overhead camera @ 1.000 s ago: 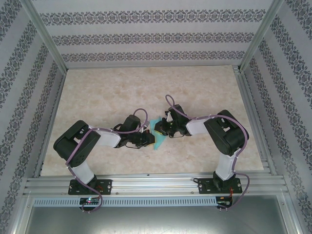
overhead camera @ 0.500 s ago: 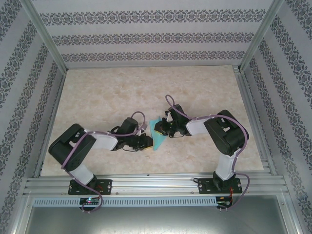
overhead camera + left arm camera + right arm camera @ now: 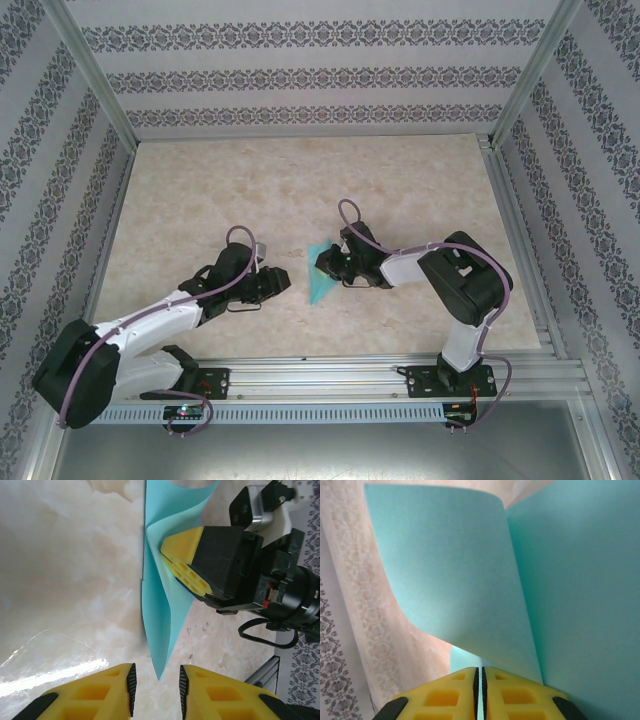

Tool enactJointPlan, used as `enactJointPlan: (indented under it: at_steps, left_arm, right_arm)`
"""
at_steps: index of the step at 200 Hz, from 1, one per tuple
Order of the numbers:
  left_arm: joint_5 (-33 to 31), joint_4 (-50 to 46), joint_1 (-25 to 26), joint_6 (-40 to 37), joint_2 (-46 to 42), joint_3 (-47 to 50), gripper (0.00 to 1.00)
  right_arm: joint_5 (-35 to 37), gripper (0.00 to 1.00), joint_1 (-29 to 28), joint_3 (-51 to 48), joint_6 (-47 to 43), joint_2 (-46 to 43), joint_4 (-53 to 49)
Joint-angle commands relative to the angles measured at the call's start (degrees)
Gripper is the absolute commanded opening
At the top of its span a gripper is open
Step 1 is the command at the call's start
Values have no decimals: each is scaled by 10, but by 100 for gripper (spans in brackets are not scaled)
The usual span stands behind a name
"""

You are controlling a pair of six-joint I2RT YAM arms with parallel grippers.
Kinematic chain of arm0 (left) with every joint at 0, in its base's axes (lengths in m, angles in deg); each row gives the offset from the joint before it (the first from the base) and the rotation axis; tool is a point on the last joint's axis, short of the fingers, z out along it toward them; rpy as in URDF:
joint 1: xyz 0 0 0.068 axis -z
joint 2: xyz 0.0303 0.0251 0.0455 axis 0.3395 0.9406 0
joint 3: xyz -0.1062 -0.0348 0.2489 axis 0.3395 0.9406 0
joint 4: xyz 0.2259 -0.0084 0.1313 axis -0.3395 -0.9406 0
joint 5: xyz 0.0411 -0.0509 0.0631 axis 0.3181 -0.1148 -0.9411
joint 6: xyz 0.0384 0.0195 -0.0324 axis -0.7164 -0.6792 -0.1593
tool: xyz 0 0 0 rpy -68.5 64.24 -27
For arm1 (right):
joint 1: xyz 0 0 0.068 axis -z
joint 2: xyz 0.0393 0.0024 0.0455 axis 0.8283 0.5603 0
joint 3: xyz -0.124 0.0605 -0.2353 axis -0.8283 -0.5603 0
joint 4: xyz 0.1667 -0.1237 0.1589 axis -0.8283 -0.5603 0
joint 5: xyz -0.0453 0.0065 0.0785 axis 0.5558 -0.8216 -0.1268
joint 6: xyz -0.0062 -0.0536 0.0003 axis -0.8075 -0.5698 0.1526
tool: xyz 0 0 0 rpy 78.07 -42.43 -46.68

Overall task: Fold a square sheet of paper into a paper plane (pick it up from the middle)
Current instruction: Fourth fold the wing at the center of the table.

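The square sheet of paper (image 3: 318, 282) is teal and folded into a narrow, pointed paper plane shape, lying at the table's middle. In the left wrist view the paper (image 3: 161, 600) tapers to a tip that reaches just between my left gripper's (image 3: 156, 681) open pads, touching neither. My left gripper (image 3: 284, 284) sits just left of the paper. My right gripper (image 3: 326, 266) is shut on the paper's far end. Its yellow fingers (image 3: 186, 562) pinch a raised fold. In the right wrist view the right gripper (image 3: 480, 673) clamps a thin teal edge, with curled paper (image 3: 450, 580) ahead.
The marble-patterned table (image 3: 250, 190) is bare around the paper. Aluminium frame posts and patterned walls (image 3: 300, 75) enclose it. A metal rail (image 3: 320, 375) runs along the near edge by the arm bases.
My left gripper opened, let go of the paper and drew back to the left as it rose. The right gripper kept its hold and stayed in place.
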State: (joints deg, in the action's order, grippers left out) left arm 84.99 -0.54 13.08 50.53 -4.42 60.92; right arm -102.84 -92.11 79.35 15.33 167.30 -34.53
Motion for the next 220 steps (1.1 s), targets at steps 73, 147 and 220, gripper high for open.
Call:
enactJointPlan:
  at_steps: [73, 147, 220]
  left_arm:
    - [147, 99, 3, 39, 193, -124, 29]
    - [164, 147, 7, 57, 270, -131, 30]
    - [166, 59, 13, 18, 311, -124, 27]
  right_arm:
    - [60, 14, -21, -34, 18, 33, -96]
    - [56, 14, -17, -35, 14, 31, -99]
    - [54, 13, -13, -34, 8, 29, -106]
